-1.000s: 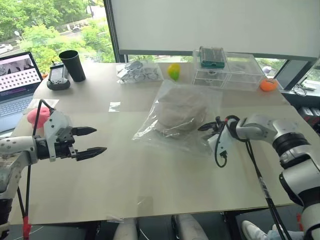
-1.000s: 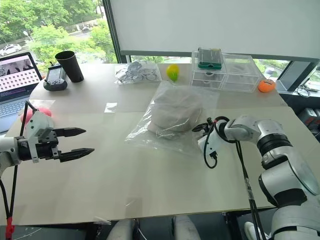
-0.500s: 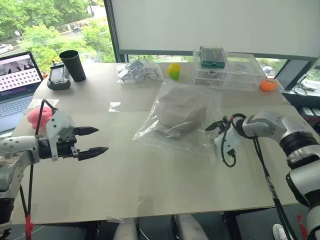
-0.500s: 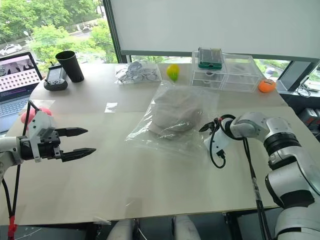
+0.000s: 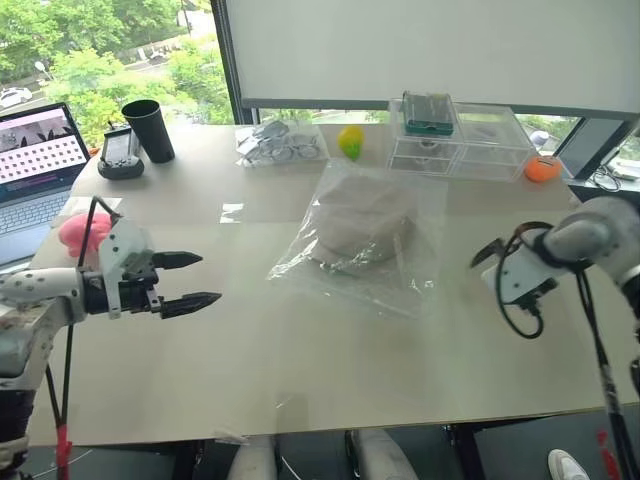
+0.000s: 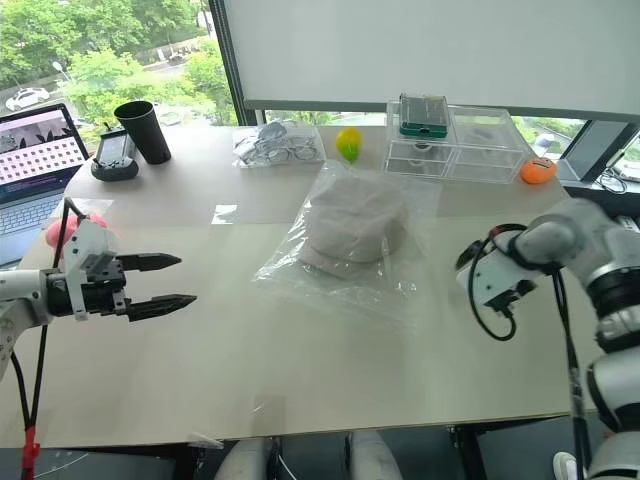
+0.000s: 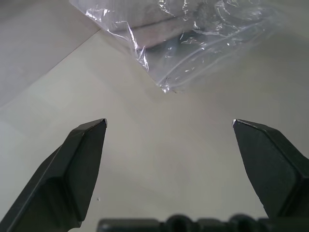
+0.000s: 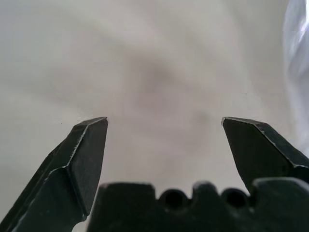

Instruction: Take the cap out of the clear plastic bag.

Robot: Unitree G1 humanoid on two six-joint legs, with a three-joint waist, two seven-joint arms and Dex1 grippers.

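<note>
Cap (image 5: pixel 358 222) sits inside the clear plastic bag (image 5: pixel 365 240), mid-counter, not yet taken out. From my seat, nearest first.

Left tool (image 5: pixel 195 280): hovering over the near-left part of the counter (image 5: pixel 300 350), its two black fingers spread wide, nothing between them. It points across toward the bag, well apart from it. My left wrist view shows the bag's near corner (image 7: pixel 166 87) ahead of the open fingertips, bare counter between.

Right tool (image 8: pixel 164 121): over the right side of the counter, pointed steeply down. Right wrist view shows both fingers wide apart over bare surface, nothing held (a pale edge of plastic at one side of that view). In the head views I see the wrist housing and a looped black cable (image 5: pixel 520 300), apart from the bag's right edge.

Middle: bag lies flat and crinkled, cap a rounded beige mound toward its far half.

Left edge: pink plush toy (image 5: pixel 80 232) behind the left tool; laptop (image 5: pixel 35 165) open beyond it.

Far row, left to right: small dark device (image 5: pixel 118 155), black cup (image 5: pixel 150 130), smaller clear bag with eyeglasses (image 5: pixel 278 145), yellow-green ball-like object (image 5: pixel 350 141), clear drawer box (image 5: pixel 465 145) with a green item (image 5: pixel 428 113) on top, orange ball (image 5: pixel 542 168).
</note>
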